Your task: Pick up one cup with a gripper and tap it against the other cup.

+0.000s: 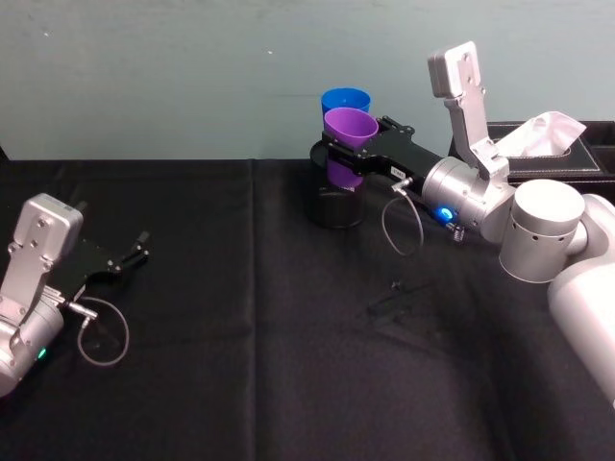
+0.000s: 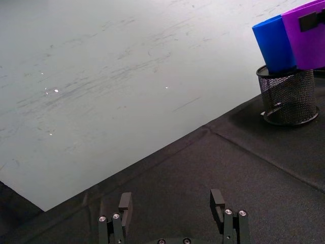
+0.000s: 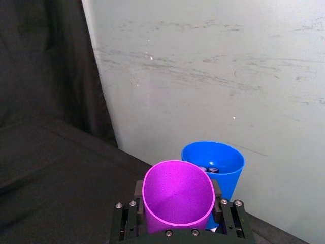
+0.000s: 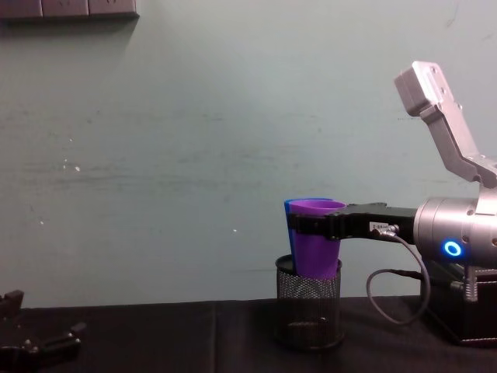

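My right gripper (image 1: 342, 154) is shut on the purple cup (image 1: 350, 130), holding it upright over the black mesh pen holder (image 1: 336, 206). The cup's base dips just inside the holder's rim (image 4: 309, 268). The blue other cup (image 1: 346, 100) stands right behind the purple one (image 3: 177, 195), rims side by side and apparently touching. The blue cup (image 3: 218, 161) rests in the holder. Small dark items lie inside it. At the table's left, my left gripper (image 1: 137, 253) rests open near the cloth, with nothing between its fingers (image 2: 125, 202).
A black tissue box (image 1: 543, 154) with a white tissue stands at the back right, behind my right arm. A pale wall (image 4: 194, 155) rises just behind the cups. Black cloth (image 1: 240, 336) covers the table, with a small dark scrap (image 1: 396, 285) near the middle.
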`<state>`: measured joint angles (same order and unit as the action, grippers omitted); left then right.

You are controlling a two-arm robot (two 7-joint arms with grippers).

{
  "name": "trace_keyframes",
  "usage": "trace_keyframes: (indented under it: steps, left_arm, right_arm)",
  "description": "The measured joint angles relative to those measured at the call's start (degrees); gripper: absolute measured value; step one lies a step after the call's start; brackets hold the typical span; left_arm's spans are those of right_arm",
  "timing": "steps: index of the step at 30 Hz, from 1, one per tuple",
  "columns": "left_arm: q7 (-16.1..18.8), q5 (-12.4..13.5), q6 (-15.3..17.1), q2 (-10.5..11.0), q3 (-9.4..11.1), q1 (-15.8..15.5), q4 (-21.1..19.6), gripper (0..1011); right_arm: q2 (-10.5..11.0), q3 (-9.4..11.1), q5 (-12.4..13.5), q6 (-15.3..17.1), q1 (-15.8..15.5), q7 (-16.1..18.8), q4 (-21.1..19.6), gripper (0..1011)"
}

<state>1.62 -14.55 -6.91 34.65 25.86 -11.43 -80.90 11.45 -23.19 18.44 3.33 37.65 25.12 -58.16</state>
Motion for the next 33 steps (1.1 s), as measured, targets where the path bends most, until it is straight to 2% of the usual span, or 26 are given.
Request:
trace_keyframes:
  steps: [33]
  left_arm:
    - [0.0,0.0,0.0,0.0,0.0,0.0,0.0,1000]
  right_arm:
    - [0.0,0.0,0.0,0.0,0.0,0.0,0.0,732]
